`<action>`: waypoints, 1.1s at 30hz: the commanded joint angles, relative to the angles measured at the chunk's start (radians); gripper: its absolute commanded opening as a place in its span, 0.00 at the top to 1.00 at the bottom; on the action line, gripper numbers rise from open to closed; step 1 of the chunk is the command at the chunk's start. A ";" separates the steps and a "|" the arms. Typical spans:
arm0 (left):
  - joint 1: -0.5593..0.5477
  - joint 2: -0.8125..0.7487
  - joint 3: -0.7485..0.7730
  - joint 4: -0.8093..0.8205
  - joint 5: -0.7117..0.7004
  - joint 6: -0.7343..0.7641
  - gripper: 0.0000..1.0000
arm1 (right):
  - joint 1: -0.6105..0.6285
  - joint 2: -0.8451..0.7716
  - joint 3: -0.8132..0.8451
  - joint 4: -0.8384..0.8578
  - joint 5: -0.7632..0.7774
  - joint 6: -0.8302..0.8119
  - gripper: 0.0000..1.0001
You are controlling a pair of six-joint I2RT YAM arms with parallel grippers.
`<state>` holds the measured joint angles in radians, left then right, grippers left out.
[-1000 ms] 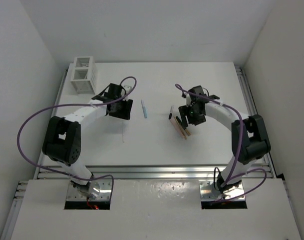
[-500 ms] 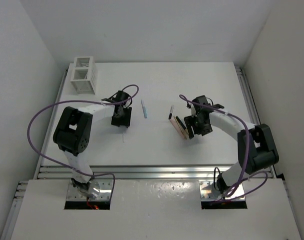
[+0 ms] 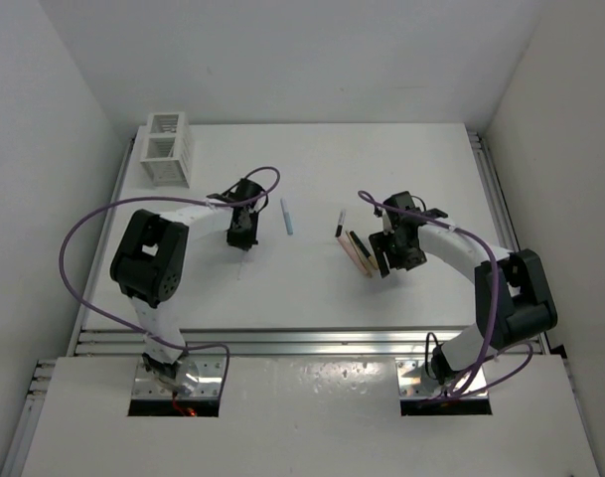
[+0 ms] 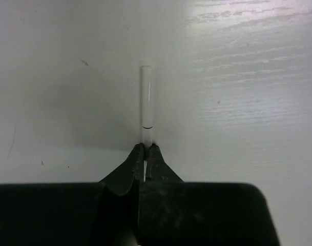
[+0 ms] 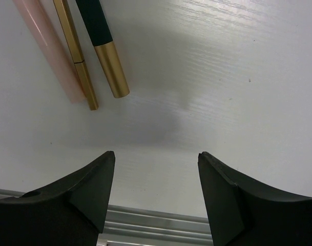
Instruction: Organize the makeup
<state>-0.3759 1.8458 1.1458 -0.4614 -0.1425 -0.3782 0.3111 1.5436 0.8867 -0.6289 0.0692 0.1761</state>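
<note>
Landmark: white slatted box [image 3: 166,149], standing at the far left corner of the table [image 3: 312,159].

Left claw [image 4: 145,151]: jaws fully closed, tips pinching the near end of the thin pale stick [image 4: 146,100]. The stick points straight out from the tips, with a thin dark ring line just beyond them. Cannot tell whether it is lifted or lying on the table. In the top view this claw [image 3: 241,238] sits to the right of the box and nearer the arm bases, fairly close to it.

Right claw [image 5: 156,156]: jaws wide apart, nothing between them, only bare table under the gap. In the top view it [image 3: 386,256] is well apart from the box, far to its right and nearer the bases.

Makeup, all lying apart from the box:
- light blue stick [image 3: 286,216]: lying alone on the table, right of the box, just past the left claw.
- black stick [image 3: 340,223]: further right again.
- peach-pink stick [image 5: 43,43], slim gold stick [image 5: 76,59], black stick with a gold end [image 5: 102,48]: side by side, roughly parallel, furthest right of the box, just ahead of the right claw's tips and not touched by them.

No stick is in the box.
</note>
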 commanded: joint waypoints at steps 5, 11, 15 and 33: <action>0.124 -0.017 0.282 -0.002 -0.017 0.174 1.00 | 0.006 -0.027 0.041 0.078 0.015 -0.029 0.33; 0.325 -0.074 0.480 0.297 0.001 0.392 1.00 | 0.005 0.013 0.072 0.164 -0.025 -0.027 0.33; 0.451 -0.085 0.445 0.622 0.090 0.472 1.00 | 0.003 0.068 0.145 0.183 -0.057 -0.026 0.33; 0.615 0.244 0.549 0.965 0.362 0.481 1.00 | 0.006 0.236 0.413 0.100 -0.057 -0.049 0.34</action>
<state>0.2089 2.1139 1.6451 0.4118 0.1619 0.1177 0.3111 1.7779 1.2732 -0.5117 0.0151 0.1081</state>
